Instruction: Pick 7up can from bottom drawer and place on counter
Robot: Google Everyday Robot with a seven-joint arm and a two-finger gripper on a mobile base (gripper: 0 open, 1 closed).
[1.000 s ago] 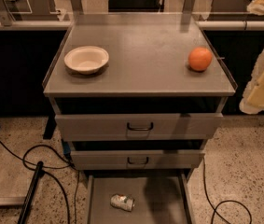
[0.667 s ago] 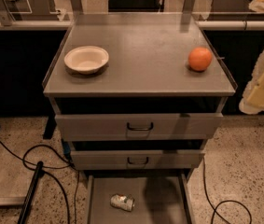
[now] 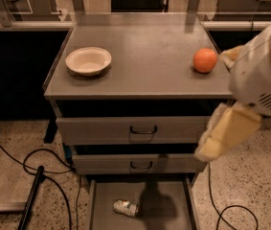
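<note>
The 7up can [image 3: 126, 207], small, dented and silver-white, lies on its side on the floor of the open bottom drawer [image 3: 173, 215], left of centre. The counter [image 3: 144, 51] is the grey top of the cabinet. My arm's white body and its yellowish end with the gripper [image 3: 212, 150] hang at the right, in front of the cabinet's right edge at the height of the two upper drawers. The gripper is above and to the right of the can, well apart from it. It casts a shadow into the drawer.
A white bowl [image 3: 88, 61] sits on the counter's left side and an orange [image 3: 205, 60] on its right. The two upper drawers [image 3: 143, 130] are closed. Black cables [image 3: 44, 159] and a dark pole [image 3: 29, 202] lie on the floor to the left.
My arm has swung in from the right edge, leftward and down, and now hangs in front of the cabinet's right side. The can, bowl and orange have not moved.
</note>
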